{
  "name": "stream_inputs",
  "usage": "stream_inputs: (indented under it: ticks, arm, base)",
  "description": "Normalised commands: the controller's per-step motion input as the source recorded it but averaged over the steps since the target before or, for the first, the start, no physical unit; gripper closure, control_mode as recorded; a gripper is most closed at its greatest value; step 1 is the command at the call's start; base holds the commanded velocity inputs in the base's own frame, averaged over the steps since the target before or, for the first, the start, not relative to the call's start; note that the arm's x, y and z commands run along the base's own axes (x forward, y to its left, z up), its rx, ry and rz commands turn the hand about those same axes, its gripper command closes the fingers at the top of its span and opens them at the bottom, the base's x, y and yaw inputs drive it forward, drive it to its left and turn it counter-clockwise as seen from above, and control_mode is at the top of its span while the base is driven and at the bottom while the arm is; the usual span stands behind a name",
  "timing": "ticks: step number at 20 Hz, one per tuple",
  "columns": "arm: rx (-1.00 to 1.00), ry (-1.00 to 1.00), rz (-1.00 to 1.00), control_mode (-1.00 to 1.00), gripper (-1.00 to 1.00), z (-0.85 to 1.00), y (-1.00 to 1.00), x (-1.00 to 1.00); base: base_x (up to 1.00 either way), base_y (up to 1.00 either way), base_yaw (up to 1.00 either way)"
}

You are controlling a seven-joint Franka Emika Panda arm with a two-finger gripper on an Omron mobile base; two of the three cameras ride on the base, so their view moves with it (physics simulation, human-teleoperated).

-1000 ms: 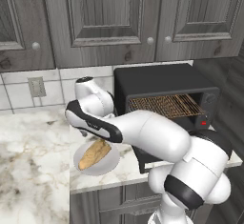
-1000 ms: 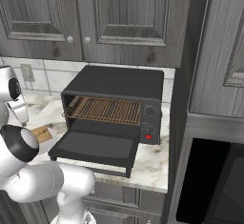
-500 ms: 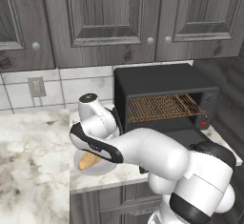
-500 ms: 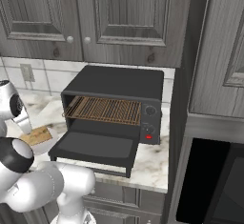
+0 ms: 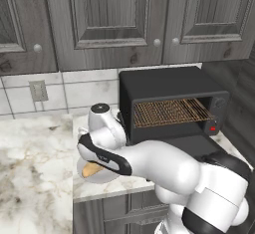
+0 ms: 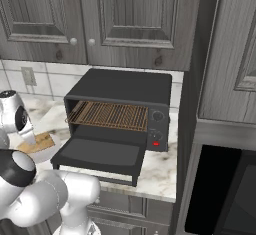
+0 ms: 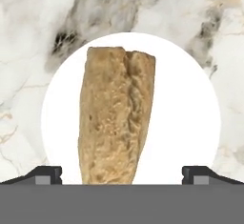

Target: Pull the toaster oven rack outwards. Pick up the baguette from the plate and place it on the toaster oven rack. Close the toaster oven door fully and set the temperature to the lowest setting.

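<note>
Directly below the hand, the baguette (image 7: 116,118) lies lengthwise on the white plate (image 7: 190,118) on the marble counter (image 7: 28,37). The gripper (image 7: 121,174) hovers over it with its jaws spread wide, one on each side of the loaf, holding nothing. The toaster oven (image 6: 120,91) stands with its door (image 6: 97,154) dropped and rack (image 6: 111,115) waiting. A crooked descent could nudge the bread sideways, or a shallow pinch could let the tapered crust slip.

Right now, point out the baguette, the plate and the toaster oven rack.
baguette (image 7: 116,118): hand view, middle of its crust.
plate (image 7: 183,118): hand view, bare white surface beside the bread.
toaster oven rack (image 6: 111,115): right base view, middle of the wire mesh.
</note>
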Motion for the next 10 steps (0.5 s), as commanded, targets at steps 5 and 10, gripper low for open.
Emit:
stream_inputs:
  ticks: [5, 10]
  arm:
    - [0.02, 0.03, 0.00, -1.00, -1.00, -0.38, 0.00, -0.02]
    - [0.00, 0.00, 0.00, -1.00, -1.00, -0.26, 0.00, 0.00]
  base:
    - [0.00, 0.00, 0.00]
    - [0.00, 0.00, 0.00]
